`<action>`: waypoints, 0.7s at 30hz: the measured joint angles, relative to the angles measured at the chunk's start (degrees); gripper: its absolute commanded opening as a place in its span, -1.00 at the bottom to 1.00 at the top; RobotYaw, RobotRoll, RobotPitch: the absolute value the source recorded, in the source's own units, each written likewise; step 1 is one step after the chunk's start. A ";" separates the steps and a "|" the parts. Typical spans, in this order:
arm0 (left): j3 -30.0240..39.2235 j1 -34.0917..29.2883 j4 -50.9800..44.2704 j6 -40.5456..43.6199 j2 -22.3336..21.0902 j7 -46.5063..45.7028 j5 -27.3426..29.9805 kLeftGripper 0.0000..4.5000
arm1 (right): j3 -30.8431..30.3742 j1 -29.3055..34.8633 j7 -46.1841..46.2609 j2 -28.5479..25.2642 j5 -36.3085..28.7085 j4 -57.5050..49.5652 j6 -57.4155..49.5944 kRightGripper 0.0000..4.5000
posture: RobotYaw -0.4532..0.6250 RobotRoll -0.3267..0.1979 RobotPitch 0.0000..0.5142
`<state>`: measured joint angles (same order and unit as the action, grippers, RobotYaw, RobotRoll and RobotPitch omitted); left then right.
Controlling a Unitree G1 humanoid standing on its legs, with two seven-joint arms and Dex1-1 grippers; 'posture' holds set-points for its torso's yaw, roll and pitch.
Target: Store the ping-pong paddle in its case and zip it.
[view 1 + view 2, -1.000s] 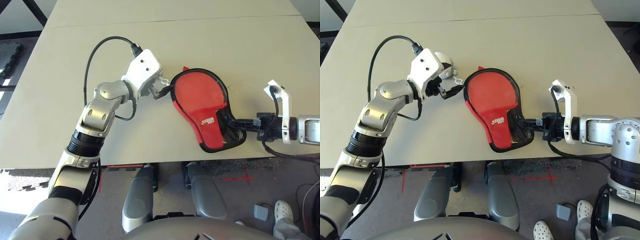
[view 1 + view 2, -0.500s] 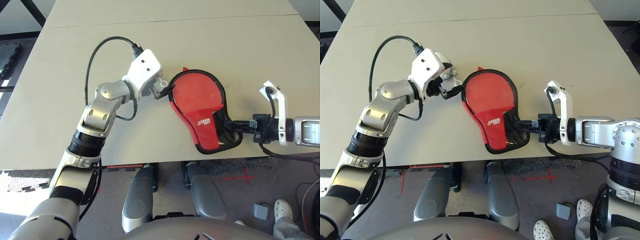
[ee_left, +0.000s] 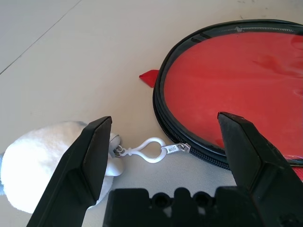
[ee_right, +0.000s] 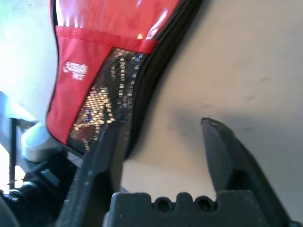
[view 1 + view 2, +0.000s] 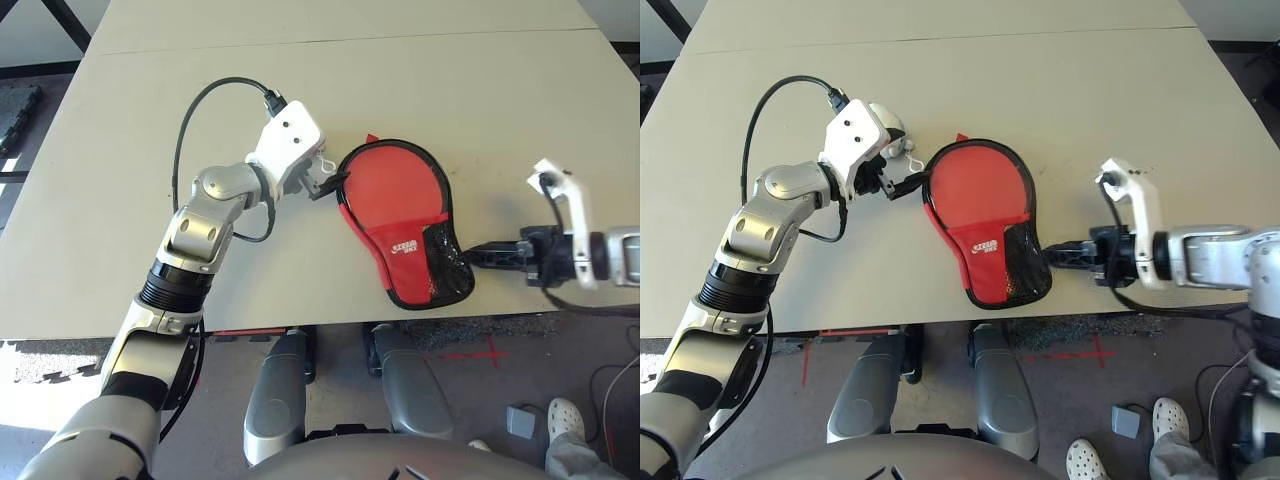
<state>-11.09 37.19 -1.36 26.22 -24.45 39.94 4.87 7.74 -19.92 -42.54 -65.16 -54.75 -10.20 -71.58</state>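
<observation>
The case [image 5: 395,200], a red paddle-shaped pouch with black edging and a black mesh pocket [image 4: 106,90], lies flat on the table with its narrow end toward the front edge. The ping-pong paddle is hidden. My left gripper [image 5: 325,183] is open at the case's round end. In the left wrist view its fingers [image 3: 94,142] straddle the zipper pull [image 3: 176,149] and a white clip [image 3: 149,149]. My right gripper [image 5: 474,254] is open just right of the narrow end, with only bare table between its fingers [image 4: 215,146]; one finger sits at the case's black edge.
A whitish round lump [image 3: 42,161] hangs on the white clip beside the left gripper, also visible as the lump [image 5: 892,125] from the head. The table's front edge [image 5: 300,325] runs close below the case's narrow end. Bare tabletop [image 5: 450,90] stretches behind the case.
My right gripper has opened, let go of the case's narrow end and drawn back to the right. The narrow end has swung slightly left. The left arm has stayed put.
</observation>
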 measured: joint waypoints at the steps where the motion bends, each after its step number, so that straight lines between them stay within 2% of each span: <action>1: 0.02 0.00 0.00 0.00 -0.17 0.01 0.00 1.00 | -1.50 -0.33 -3.50 -0.25 3.04 1.52 4.94 0.94 | -0.03 0.25 0.01; 6: 0.43 0.06 0.05 -0.01 -0.51 0.01 0.02 1.00 | -6.02 -7.36 -12.42 3.48 14.85 11.64 23.11 0.97 | -0.02 0.25 -0.03; 8: 0.91 0.19 0.05 -0.02 -0.59 0.01 0.03 1.00 | -8.51 -12.94 -14.89 7.69 20.00 17.43 30.34 0.97 | -0.01 0.25 -0.04; 12: 1.38 0.29 0.05 0.01 -0.78 0.02 0.04 1.00 | -13.42 -19.74 -19.18 15.05 27.87 26.64 40.73 0.97 | 0.01 0.25 -0.04; 21: 5.15 0.21 -0.35 3.51 -1.20 -1.57 0.78 1.00 | -18.37 -23.62 -24.92 27.90 37.61 36.96 54.24 0.97 | 0.07 0.25 -0.03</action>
<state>-5.94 37.40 -1.71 29.73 -25.65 38.37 5.65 -10.62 -43.54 -67.46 -37.26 -17.15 26.75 -17.34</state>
